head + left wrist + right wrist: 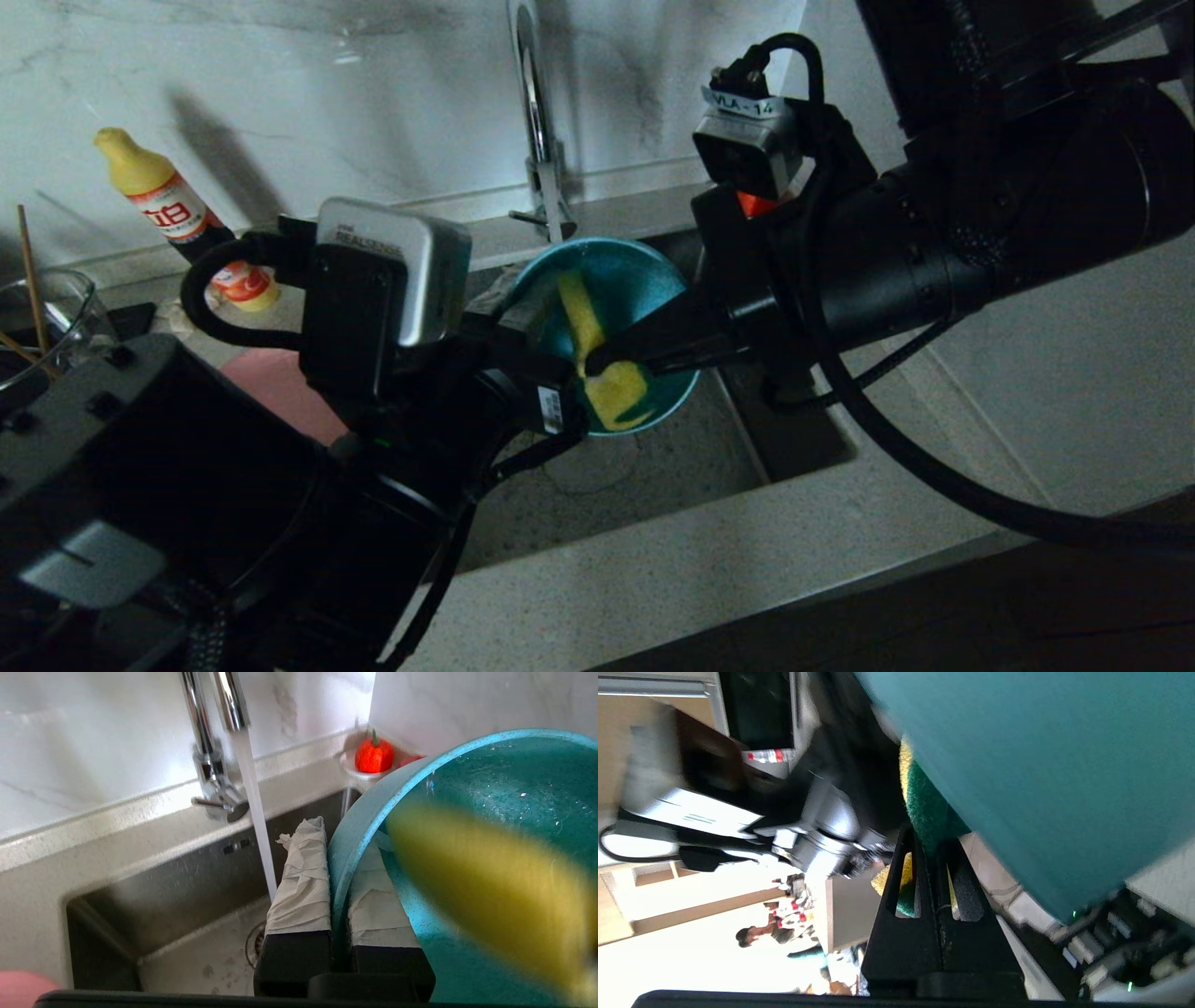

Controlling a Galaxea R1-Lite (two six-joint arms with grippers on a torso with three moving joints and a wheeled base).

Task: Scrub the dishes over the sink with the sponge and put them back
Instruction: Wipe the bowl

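Note:
The teal bowl [635, 275] hangs tilted over the sink [653, 476], its inside facing me. My left gripper [509, 313] is shut on its rim; in the left wrist view the tape-wrapped fingers [301, 877] clamp the bowl [504, 774] wall from both sides. My right gripper [607, 362] is shut on the yellow sponge [611, 383] and presses it against the bowl's inside. In the right wrist view the black gripper [931, 842] pinches the sponge [924, 807], green layer against the bowl [1041, 765]. The pink plate [275, 387] lies on the counter behind my left arm.
Water [257, 826] runs from the chrome faucet [537, 112] into the sink near the drain [252, 945]. A yellow-capped bottle [173, 210] and a glass jug [51, 313] stand at the back left. A red fruit on a saucer [373, 756] sits in the corner.

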